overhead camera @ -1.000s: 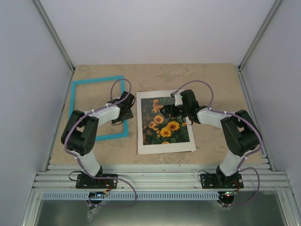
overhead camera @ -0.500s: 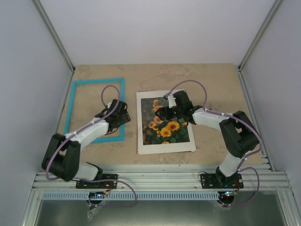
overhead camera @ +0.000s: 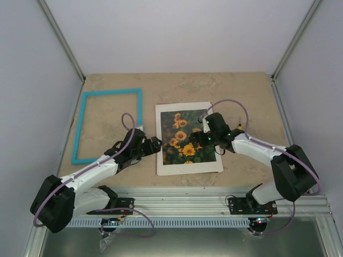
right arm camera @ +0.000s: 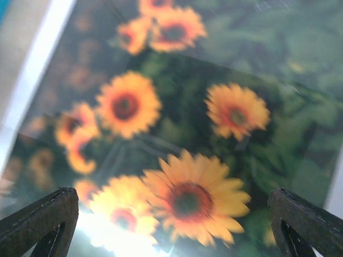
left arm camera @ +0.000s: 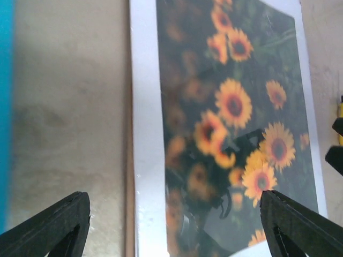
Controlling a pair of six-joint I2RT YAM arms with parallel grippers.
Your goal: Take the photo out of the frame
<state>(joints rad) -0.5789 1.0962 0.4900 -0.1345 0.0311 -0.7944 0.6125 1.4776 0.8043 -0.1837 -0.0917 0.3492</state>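
Directly beneath right gripper: photo, long axis near-to-far. Left gripper just off its left side. Both jaws spread wide, empty.

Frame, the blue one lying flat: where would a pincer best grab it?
Probably the long bar beside the photo, from straight above. The frame lies flat and empty, so one finger can drop inside the opening, one outside, pinching the thin bar. That bar is nearest the open left pincer.
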